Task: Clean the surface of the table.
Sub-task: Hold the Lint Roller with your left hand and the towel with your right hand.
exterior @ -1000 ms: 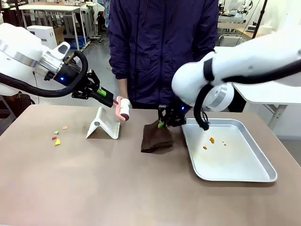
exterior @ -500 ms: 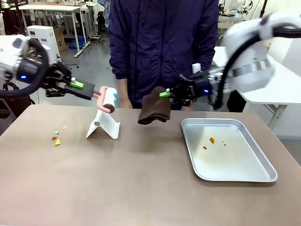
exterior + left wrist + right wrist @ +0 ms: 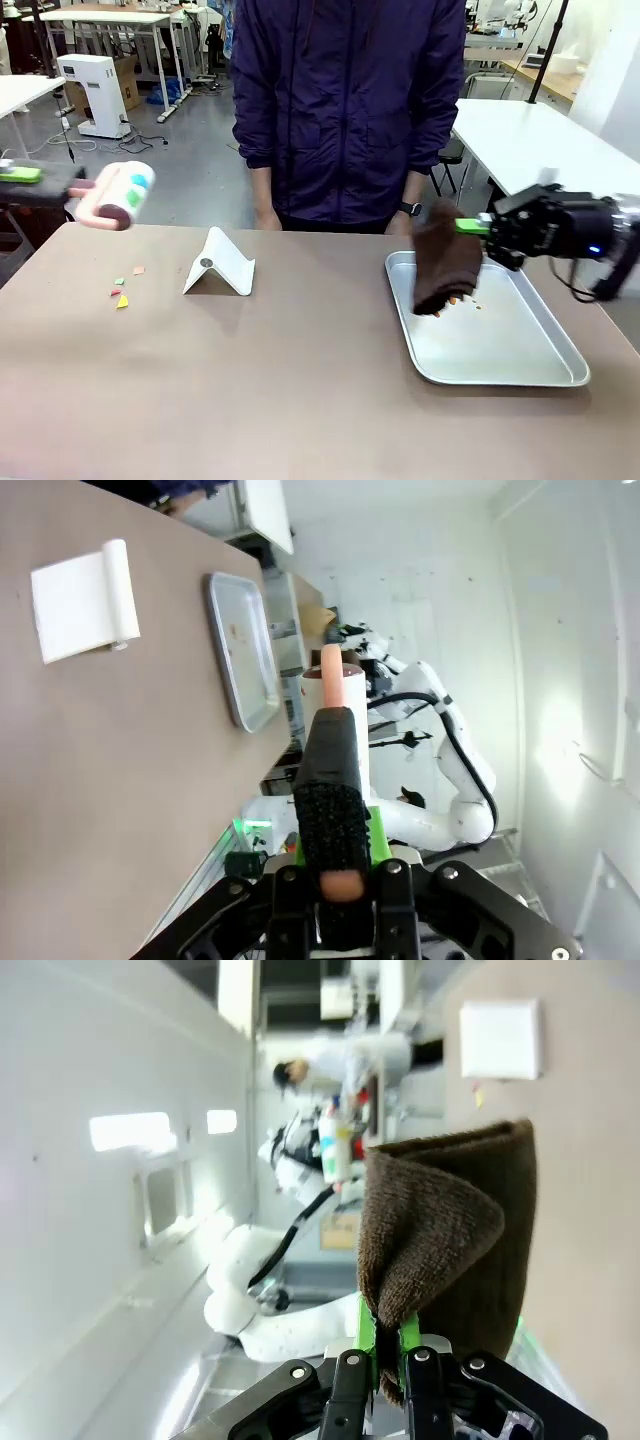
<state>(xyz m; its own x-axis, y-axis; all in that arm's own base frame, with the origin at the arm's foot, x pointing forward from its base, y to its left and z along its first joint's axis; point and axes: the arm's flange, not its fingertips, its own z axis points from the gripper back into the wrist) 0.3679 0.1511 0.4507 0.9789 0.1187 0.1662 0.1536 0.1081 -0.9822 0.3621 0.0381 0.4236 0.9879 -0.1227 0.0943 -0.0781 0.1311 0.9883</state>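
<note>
**Tools lifted, desk not yet wiped**

The desk (image 3: 300, 400) fills the front view's lower half, carrying coloured scraps (image 3: 121, 293) toward nine o'clock, a white stand (image 3: 220, 270) at eleven and a metal tray (image 3: 565, 372) at three. My left fingers (image 3: 338, 875) are clamped on the pink handle of a lint roller (image 3: 120, 195), raised beyond the nine o'clock edge, likely bound for those scraps. My right fingers (image 3: 385, 1352) pinch a brown cloth (image 3: 446, 262) hanging above the tray's eleven o'clock corner, perhaps to wipe the orange spots there. I can read no print; the roller's coloured marks blur.
</note>
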